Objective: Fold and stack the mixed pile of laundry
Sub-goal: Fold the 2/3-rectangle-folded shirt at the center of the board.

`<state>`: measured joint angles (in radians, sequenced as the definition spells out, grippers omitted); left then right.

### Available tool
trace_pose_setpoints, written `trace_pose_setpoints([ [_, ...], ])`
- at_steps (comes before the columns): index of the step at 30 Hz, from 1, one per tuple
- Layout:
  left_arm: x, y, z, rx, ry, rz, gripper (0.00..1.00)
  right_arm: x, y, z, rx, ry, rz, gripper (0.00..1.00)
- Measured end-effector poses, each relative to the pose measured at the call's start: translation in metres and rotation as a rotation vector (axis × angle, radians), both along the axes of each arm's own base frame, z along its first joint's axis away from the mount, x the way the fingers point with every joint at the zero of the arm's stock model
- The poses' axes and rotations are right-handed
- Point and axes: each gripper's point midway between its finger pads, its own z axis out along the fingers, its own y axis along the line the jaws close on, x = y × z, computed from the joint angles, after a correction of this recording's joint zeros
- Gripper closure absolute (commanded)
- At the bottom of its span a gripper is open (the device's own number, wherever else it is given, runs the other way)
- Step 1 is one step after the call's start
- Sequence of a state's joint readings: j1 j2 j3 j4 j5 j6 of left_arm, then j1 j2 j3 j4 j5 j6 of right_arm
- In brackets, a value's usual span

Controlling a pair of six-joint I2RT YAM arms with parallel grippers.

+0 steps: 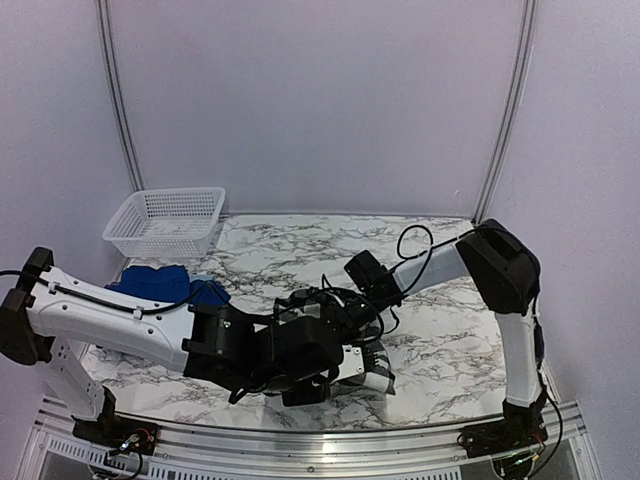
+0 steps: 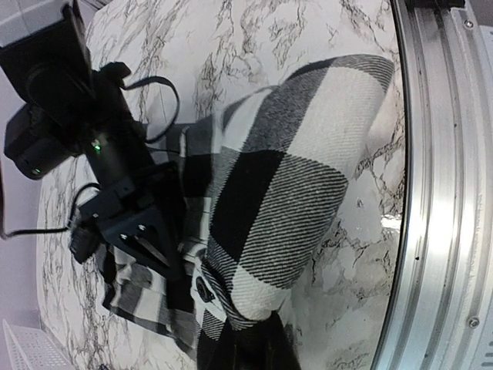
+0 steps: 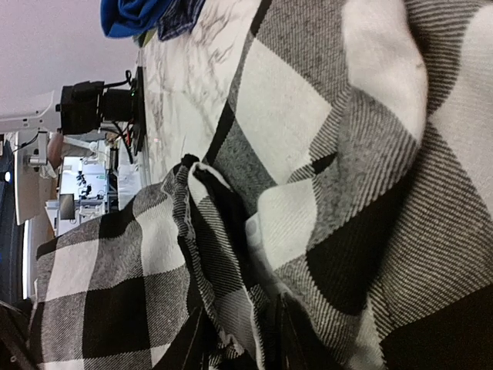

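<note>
The flannel shirt (image 2: 293, 177) is being clenched at one bunched end by the left gripper (image 2: 243, 330), beside the front rail (image 2: 439, 193) of the table (image 2: 308, 31). Its long axis is being laid along that rail, away from this gripper. The right gripper (image 2: 166, 258) is being pressed against the inner edge — whether anything is being gripped there cannot be told.

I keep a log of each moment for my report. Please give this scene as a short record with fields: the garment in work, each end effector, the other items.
Garment in work: black-and-white buffalo-check flannel shirt, crumpled on the white marble-pattern table near its front edge
Left end effector: shut, pinching a bunched part of the shirt
Right end effector: down among the shirt's folds; open or shut not clear
Other laundry: royal-blue shirt, heaped at the table's left side
Basket: white plastic lattice basket, far left corner, behind the blue heap
</note>
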<state>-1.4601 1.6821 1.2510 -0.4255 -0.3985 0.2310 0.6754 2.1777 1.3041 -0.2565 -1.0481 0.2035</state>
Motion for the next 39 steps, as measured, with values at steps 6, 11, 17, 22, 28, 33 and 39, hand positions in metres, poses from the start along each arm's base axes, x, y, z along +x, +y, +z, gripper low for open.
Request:
trace_pose_setpoints([
  [6, 0.020, -0.006, 0.029, -0.041, 0.015, 0.029, 1.00, -0.065, 0.011, 0.000, 0.027, 0.007, 0.119, 0.71],
  [11, 0.050, 0.004, 0.035, -0.041, 0.034, 0.073, 1.00, -0.109, 0.010, 0.001, 0.010, 0.028, 0.179, 0.69],
  [17, 0.051, 0.006, 0.034, -0.039, 0.073, 0.038, 1.00, -0.107, 0.010, 0.008, -0.029, 0.010, 0.168, 0.59],
  [22, 0.035, 0.008, 0.033, -0.052, 0.138, -0.022, 1.00, -0.064, 0.015, 0.033, -0.020, -0.054, 0.109, 0.56],
  [28, 0.021, 0.010, 0.020, -0.034, 0.202, -0.068, 1.00, 0.020, 0.002, 0.079, 0.044, -0.164, -0.031, 0.56],
  [33, 0.020, 0.010, 0.019, -0.033, 0.209, -0.083, 1.00, 0.061, 0.000, 0.080, 0.044, -0.216, -0.082, 0.58],
  [39, 0.044, 0.019, 0.019, -0.038, 0.216, -0.042, 1.00, 0.054, -0.002, 0.010, -0.060, -0.125, -0.057, 0.63],
])
